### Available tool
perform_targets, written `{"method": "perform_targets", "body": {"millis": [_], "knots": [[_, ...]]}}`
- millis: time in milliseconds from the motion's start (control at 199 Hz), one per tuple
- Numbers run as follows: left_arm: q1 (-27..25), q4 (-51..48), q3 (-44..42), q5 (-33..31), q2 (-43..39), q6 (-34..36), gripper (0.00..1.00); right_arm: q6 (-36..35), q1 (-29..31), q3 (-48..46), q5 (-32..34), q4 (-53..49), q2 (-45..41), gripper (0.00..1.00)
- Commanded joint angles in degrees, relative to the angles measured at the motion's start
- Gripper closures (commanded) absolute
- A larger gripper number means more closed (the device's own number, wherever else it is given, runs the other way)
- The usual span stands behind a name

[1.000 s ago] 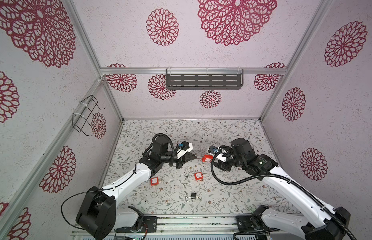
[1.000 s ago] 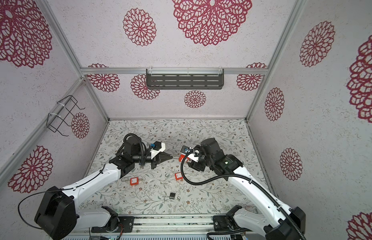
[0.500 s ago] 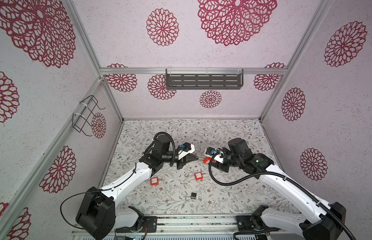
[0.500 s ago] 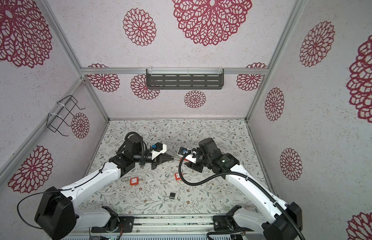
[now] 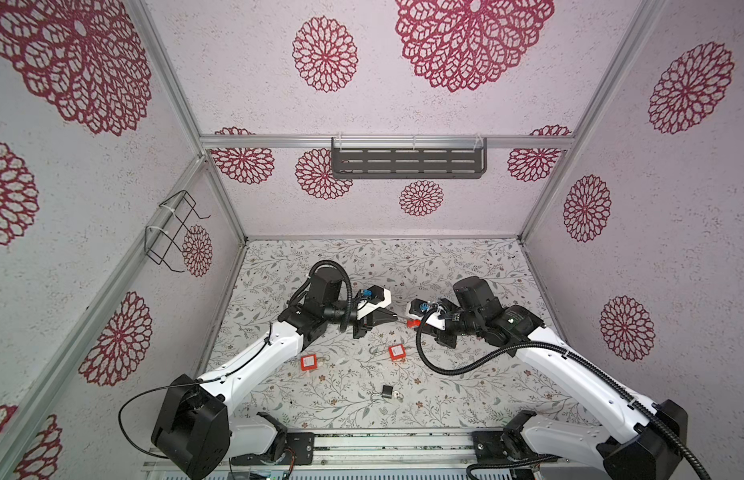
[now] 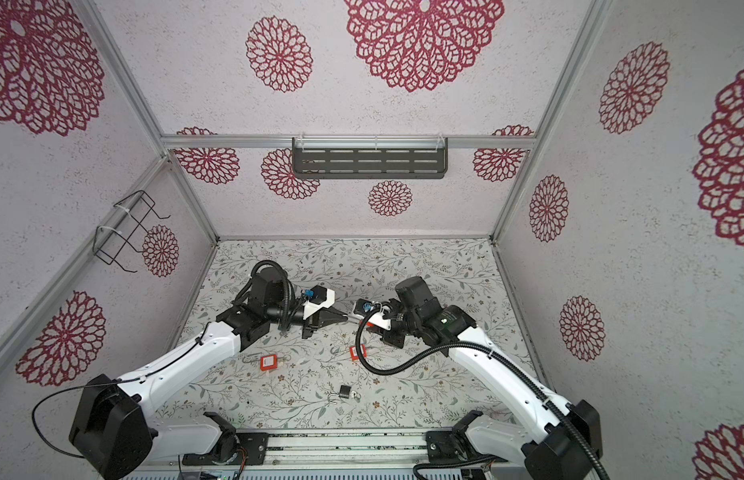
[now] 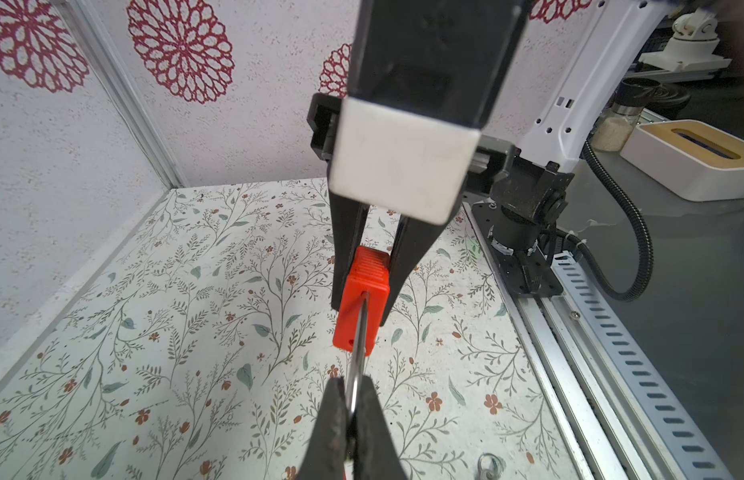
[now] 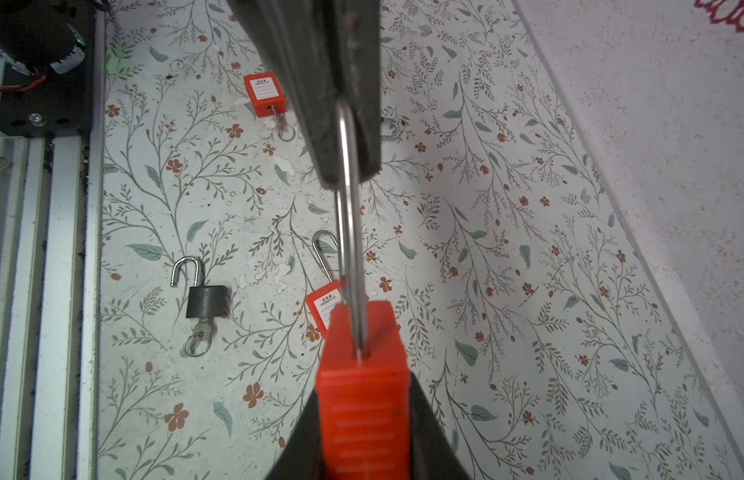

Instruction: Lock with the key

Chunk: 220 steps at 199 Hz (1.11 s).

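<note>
- nearest the front rail, a black padlock [image 5: 386,390] is lying on the table [image 5: 465,266] with its hoop swung open and a key [image 8: 199,332] sitting in it; it is not being touched.
- a little further in, a spare red lock [image 5: 308,362] and a second spare red lock [image 5: 396,352] are lying apart on the table, neither being handled.
- beyond them, in mid-air between the arms, the red padlock [image 7: 362,307] is being held up, its body being clamped by the right gripper [image 8: 364,390], whose jaws are pressing on its two sides.
- its shackle [image 8: 349,232] is being pinched at the bend by the left gripper [image 7: 351,399], which is fully clenched.
- one hole in the body is showing empty, so the lock is judged as not yet closed.
- no key is being seen in this lock; its keyway end is hidden, so seating the shackle and turning a key are judged as left to do.
</note>
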Motion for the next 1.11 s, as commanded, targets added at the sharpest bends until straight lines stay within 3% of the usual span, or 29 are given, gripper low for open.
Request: {"method": "perform_targets", "body": {"millis": [0,583,679,961,1101], "knots": [[-1.03,-1.25,1.72,1.62,0.29,2.03,1.0,-0.09,-0.19,2.63,-3.57,-0.72,0.45,0.79],[-2.89,-0.77,0.85,0.14,0.39,5.88,1.0,-0.01,-0.27,4.36,-7.82,-1.75,2.82,0.86],[-3.06,-0.62,0.91,-0.09,0.39,6.5,1.0,-4.55,-0.45,3.98,-10.05,-2.18,2.83,0.92],[-3.23,-0.9,-0.28,-0.79,-0.62,7.22,1.0,-6.92,-2.2,1.24,-12.72,5.7,1.65,0.97],[-3.28,-1.43,-0.65,-0.97,-0.82,6.96,1.0,-7.22,-2.8,2.46,-12.88,4.76,3.1,0.97]]}}
